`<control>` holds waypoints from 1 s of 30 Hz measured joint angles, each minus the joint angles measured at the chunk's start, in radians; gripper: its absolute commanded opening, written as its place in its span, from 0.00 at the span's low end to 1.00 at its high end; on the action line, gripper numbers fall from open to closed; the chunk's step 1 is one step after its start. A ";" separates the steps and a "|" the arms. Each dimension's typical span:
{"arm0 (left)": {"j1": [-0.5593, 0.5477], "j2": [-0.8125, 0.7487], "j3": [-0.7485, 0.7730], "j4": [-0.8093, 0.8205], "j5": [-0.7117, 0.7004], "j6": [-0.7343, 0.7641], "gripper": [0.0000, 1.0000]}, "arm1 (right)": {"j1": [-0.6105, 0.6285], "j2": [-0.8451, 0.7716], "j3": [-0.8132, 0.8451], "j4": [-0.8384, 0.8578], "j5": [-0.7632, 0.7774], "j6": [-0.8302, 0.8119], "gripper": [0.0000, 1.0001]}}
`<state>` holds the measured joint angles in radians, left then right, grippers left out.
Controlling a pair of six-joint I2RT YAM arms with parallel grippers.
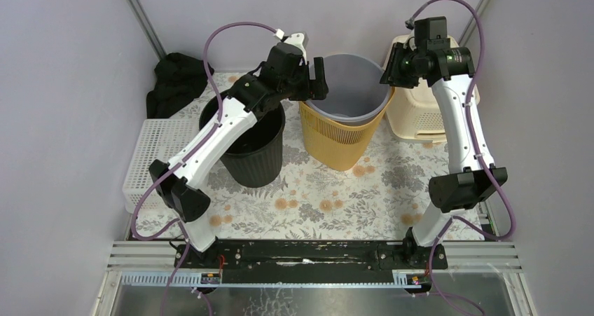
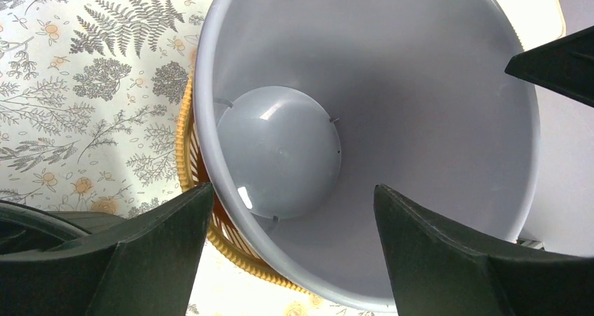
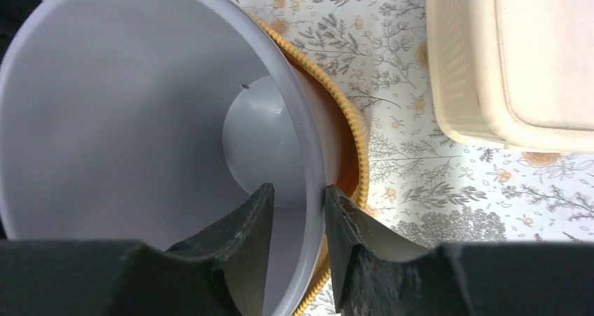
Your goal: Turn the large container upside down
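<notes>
The large container (image 1: 347, 85) is a grey bin standing upright, nested inside a yellow ribbed basket (image 1: 340, 144) mid-table. My right gripper (image 1: 387, 71) is closing on its right rim: in the right wrist view, the gripper (image 3: 299, 188) has one finger inside the grey wall (image 3: 126, 120) and the other between it and the basket (image 3: 354, 141). My left gripper (image 1: 319, 78) stands wide open over the left rim. In the left wrist view, the gripper (image 2: 294, 190) straddles that rim without touching the container (image 2: 420, 120).
A black bin (image 1: 252, 148) stands just left of the basket, under the left arm. A cream lidded basket (image 1: 420, 113) sits close on the right. A white tray (image 1: 150, 155) lies at the left edge, with black cloth (image 1: 175, 81) behind it.
</notes>
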<state>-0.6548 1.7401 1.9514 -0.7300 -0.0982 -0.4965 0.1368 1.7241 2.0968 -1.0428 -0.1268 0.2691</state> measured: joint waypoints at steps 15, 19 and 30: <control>-0.007 0.061 0.065 -0.043 -0.050 0.040 0.71 | 0.061 0.042 0.034 -0.068 0.171 -0.030 0.33; -0.007 0.068 0.067 -0.051 -0.078 0.048 0.58 | 0.068 0.053 0.034 -0.074 0.193 -0.033 0.28; -0.005 0.113 0.120 -0.105 -0.152 0.043 0.15 | 0.071 0.053 0.039 -0.095 0.218 -0.030 0.00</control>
<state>-0.6601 1.8530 2.0716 -0.8349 -0.2501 -0.4530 0.2081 1.7775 2.1357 -1.1378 0.0914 0.2390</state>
